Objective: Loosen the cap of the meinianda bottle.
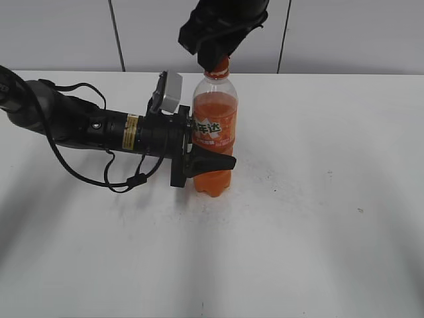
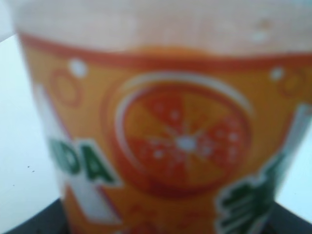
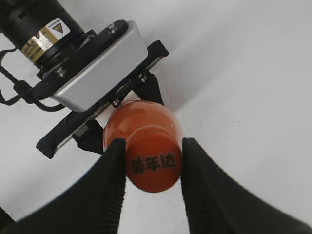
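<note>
The meinianda bottle (image 1: 214, 132) stands upright on the white table, full of orange drink; its label fills the left wrist view (image 2: 180, 141). My left gripper (image 1: 211, 161) comes in from the left and is shut on the bottle's lower body. My right gripper (image 1: 215, 61) reaches down from above and is shut on the orange cap (image 3: 153, 163); its two black fingers press the cap's sides in the right wrist view (image 3: 152, 161). The cap's top shows dark Chinese characters. In the exterior view the cap is mostly hidden by the right fingers.
The white table (image 1: 318, 199) spreads around the bottle, with a grey wall panel behind. The left arm's black cable (image 1: 126, 179) hangs in loops above the table to the left. The left wrist camera housing (image 3: 97, 73) sits just beside the bottle's shoulder.
</note>
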